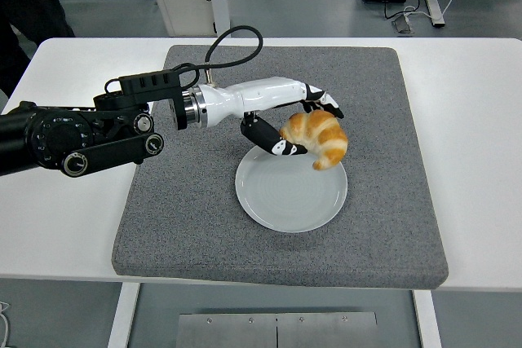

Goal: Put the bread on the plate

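The left robot hand grasps the bread, a croissant held over the far rim of the plate on the grey mat, its curved long axis running from upper left down to a tip pointing lower right.

The plate lies bare on the grey mat, open from above, from the right and from the near edge. Over its far rim hangs the croissant in the left hand, whose arm blocks the mat's far-left part.
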Motion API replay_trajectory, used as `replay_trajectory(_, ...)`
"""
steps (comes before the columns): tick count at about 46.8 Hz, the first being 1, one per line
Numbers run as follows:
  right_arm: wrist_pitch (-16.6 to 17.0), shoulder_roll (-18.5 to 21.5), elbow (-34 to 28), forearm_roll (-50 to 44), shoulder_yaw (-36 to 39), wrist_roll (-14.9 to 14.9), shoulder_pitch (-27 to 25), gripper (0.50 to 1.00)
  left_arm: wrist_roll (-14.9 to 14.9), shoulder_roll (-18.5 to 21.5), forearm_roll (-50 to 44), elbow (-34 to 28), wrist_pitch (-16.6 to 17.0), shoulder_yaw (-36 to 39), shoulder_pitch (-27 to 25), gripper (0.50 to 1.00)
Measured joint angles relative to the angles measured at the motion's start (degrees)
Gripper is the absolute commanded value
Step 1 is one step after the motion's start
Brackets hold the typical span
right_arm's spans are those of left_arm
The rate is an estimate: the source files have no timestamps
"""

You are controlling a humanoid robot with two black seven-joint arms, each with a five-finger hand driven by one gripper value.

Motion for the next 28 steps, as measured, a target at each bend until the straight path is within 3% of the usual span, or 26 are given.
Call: replay_trajectory(28,0.0,0.0,0.0,0.0,0.0,0.0,0.0,1.000,0.1,0.0,5.1,0.3,4.6,3.2,2.8,0.718)
